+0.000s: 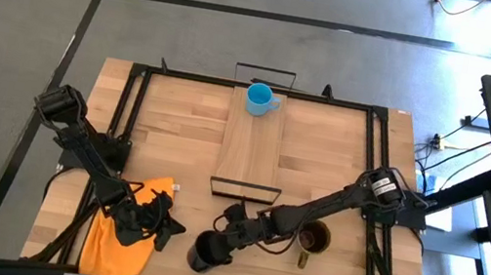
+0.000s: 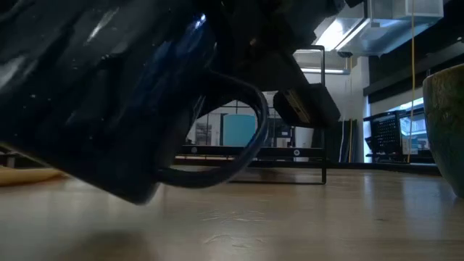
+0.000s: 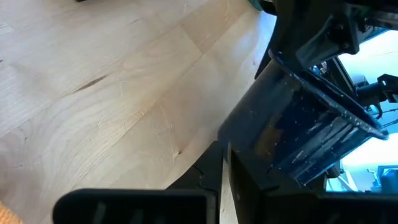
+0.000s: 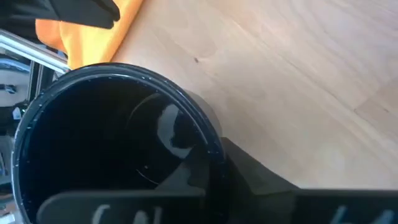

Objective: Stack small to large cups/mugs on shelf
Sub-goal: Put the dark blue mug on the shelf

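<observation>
The small light-blue cup [image 1: 258, 98] stands upright on the far end of the light-wood shelf [image 1: 249, 153]; it also shows far off in the low view [image 2: 239, 130]. The olive-yellow cup [image 1: 314, 237] stands on the tabletop at the near right, also seen in the low view [image 2: 446, 123]. My right gripper [image 1: 227, 240] is shut on the black cup [image 1: 203, 253] near the table's front edge, below the shelf's near end. My left gripper [image 1: 166, 223] is shut and empty, just left of the black cup, over an orange cloth [image 1: 119, 234]. My right gripper holds the black cup by its rim [image 4: 208, 146], on the side toward the table's right. One finger [image 4: 267, 177] lies outside the wall; the other seems to be inside the mouth. The fingers come slanting down from the far right. The cup is tilted [image 2: 109, 109], handle [image 2: 250, 134] toward the right; I cannot tell whether its lower edge [image 2: 138, 196] touches the table.
The orange cloth lies at the near left under my left arm. Black wire frames [image 1: 244, 193] stand at the shelf's two ends. Black rails [image 1: 373, 158] run along the table's left and right sides. Bare wood lies on either side of the shelf.
</observation>
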Robot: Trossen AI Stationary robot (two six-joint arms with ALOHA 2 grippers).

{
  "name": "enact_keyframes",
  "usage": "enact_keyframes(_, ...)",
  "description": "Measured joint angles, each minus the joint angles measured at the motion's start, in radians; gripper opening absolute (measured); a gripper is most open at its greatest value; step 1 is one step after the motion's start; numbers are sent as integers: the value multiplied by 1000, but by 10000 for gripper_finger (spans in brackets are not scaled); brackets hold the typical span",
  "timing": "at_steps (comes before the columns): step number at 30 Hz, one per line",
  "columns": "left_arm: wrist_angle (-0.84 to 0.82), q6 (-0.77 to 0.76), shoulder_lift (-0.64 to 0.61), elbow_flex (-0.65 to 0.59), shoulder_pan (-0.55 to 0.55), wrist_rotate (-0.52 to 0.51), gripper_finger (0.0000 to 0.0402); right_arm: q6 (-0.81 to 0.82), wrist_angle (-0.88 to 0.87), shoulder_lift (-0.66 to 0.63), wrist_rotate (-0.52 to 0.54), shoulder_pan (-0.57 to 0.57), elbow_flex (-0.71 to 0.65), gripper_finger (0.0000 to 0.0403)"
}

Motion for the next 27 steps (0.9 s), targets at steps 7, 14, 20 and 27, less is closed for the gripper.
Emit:
enact_keyframes(7,0,0,0,0,0,0,19,-104,-200,0,-2,0,131,21)
enact_keyframes(14,0,0,0,0,0,0,19,-280,-667,0,72,0,454,21)
enact_keyframes(20,0,0,0,0,0,0,19,-328,-872,0,138,-3,740,21)
enact_keyframes(27,0,0,0,0,0,-5,19,-407,-942,-73,393,-26,873,21)
